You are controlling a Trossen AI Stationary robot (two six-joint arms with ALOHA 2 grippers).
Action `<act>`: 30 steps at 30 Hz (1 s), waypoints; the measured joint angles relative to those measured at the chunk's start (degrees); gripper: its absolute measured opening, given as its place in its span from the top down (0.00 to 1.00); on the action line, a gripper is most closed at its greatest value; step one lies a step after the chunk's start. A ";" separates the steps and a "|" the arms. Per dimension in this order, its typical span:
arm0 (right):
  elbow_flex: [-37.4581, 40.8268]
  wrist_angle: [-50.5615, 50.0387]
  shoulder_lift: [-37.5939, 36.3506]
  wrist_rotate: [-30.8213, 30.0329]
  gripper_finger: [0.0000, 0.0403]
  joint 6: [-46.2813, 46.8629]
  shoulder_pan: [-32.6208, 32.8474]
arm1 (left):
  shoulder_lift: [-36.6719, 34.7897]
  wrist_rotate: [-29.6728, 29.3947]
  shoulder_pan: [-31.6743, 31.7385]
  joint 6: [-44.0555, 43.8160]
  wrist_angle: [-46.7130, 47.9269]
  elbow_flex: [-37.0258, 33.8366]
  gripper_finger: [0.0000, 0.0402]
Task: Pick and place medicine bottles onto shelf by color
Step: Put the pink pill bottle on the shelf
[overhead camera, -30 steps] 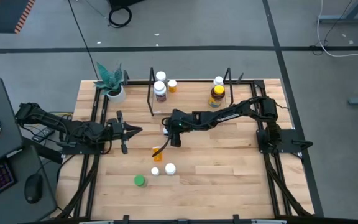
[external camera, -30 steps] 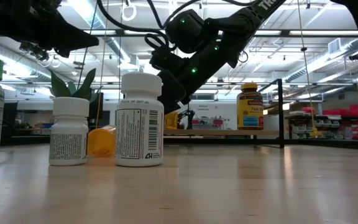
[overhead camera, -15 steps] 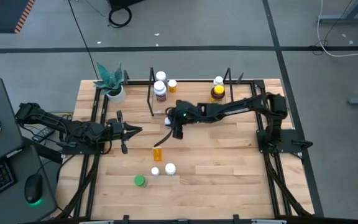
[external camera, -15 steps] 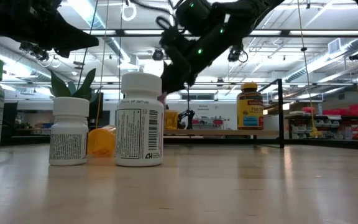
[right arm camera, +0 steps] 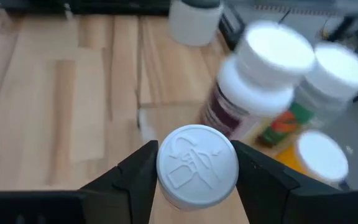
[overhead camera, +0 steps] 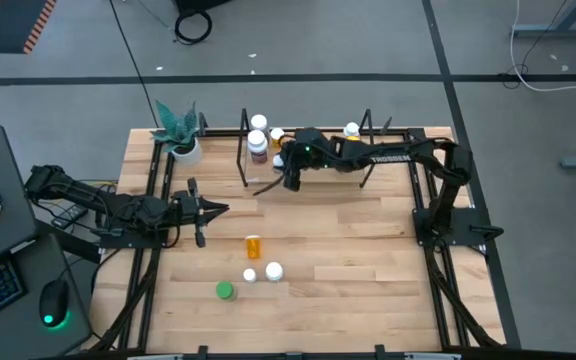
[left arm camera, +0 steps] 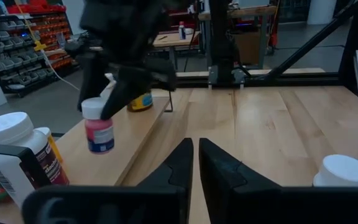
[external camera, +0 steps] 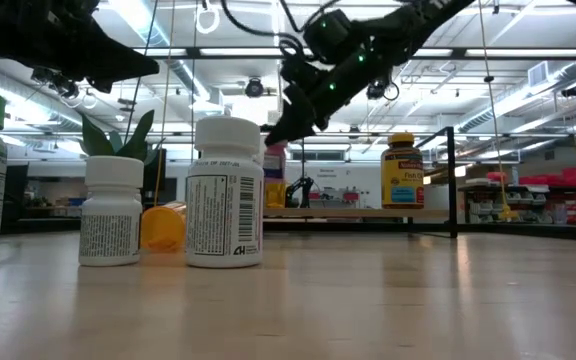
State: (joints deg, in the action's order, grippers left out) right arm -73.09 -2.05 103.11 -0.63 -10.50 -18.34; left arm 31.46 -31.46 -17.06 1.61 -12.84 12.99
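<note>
White-capped pink-labelled bottle (left arm camera: pixel 98 125), orange bottle (overhead camera: pixel 254 245) — green cap (overhead camera: pixel 225 291), pale wood table (overhead camera: pixel 368 260)

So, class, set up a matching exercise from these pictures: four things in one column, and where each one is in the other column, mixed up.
Things:
1. green-capped bottle
2. orange bottle
3. pink-labelled bottle
4. plant pot

Places:
A. held in the right pincer near the shelf
B. far left corner of the table
C. lying on its side mid-table
D. standing nearest the table's front edge

Pairs: 1-D, 2-C, 3-A, 4-B
</note>
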 joint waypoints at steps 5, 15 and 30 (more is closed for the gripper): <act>-0.09 4.14 2.64 5.40 0.51 0.12 -4.33 | -0.01 0.00 0.00 0.12 -0.12 0.03 0.92; -4.30 4.58 8.52 6.41 0.51 1.80 -7.40 | 0.00 0.00 0.00 0.55 -0.13 0.07 0.93; -4.49 3.61 8.39 5.19 0.50 1.84 -8.05 | 0.00 -0.02 0.02 2.05 -0.46 0.07 0.94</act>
State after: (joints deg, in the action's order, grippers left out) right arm -77.58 1.56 111.50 4.56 -8.67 -26.39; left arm 31.46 -31.48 -17.04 3.66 -13.30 13.06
